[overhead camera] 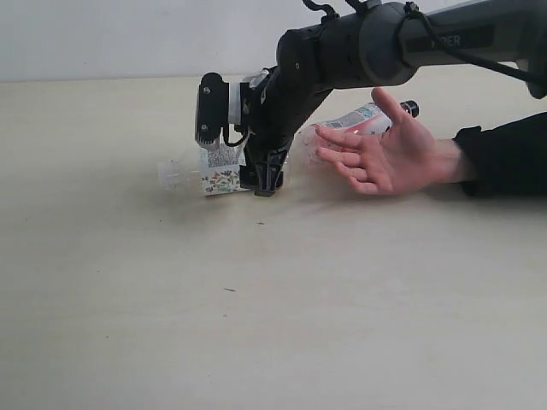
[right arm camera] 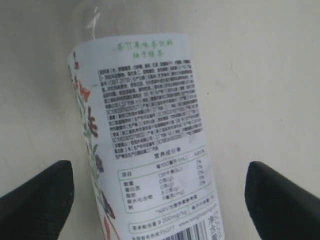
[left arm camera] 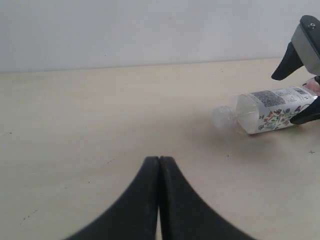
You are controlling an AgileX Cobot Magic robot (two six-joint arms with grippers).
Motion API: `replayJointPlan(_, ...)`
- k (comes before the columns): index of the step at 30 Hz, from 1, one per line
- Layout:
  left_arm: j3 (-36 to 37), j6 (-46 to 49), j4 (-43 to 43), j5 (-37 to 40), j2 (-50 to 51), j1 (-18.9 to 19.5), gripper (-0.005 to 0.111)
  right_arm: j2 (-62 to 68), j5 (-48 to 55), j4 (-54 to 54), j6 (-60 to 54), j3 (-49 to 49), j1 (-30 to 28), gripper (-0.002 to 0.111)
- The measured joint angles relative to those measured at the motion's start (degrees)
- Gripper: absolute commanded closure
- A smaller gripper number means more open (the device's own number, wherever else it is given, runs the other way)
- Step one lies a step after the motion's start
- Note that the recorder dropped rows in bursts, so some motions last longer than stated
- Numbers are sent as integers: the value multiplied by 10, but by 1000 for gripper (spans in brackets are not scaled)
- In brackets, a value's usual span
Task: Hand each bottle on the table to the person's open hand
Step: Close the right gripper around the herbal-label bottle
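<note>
While right tool (right arm camera: 160, 195) straddles floral bottle (overhead camera: 220, 175) | pink bottle (overhead camera: 366, 118) half-hidden behind hand (overhead camera: 389, 154)

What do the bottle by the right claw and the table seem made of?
Bottle: clear, glossy plastic by the look; the table shows through its neck. Its label: white printed paper or film, unclear which. Table: pale, matt wood-grain top, likely laminate.
</note>
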Motion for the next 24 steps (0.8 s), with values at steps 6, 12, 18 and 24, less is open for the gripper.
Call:
replayJointPlan(6, 0, 0, 0, 0, 0, 0, 104, 0, 5, 0, 2, 0, 0, 21)
replayJointPlan(12, 0, 0, 0, 0, 0, 0, 104, 11, 31, -10, 4, -24, 0, 21)
replayJointPlan(18, 0, 0, 0, 0, 0, 0, 104, 49, 97, -10, 16, -90, 0, 22)
replayJointPlan(24, 0, 0, 0, 0, 0, 0, 104, 73, 143, -9, 26, -125, 0, 28)
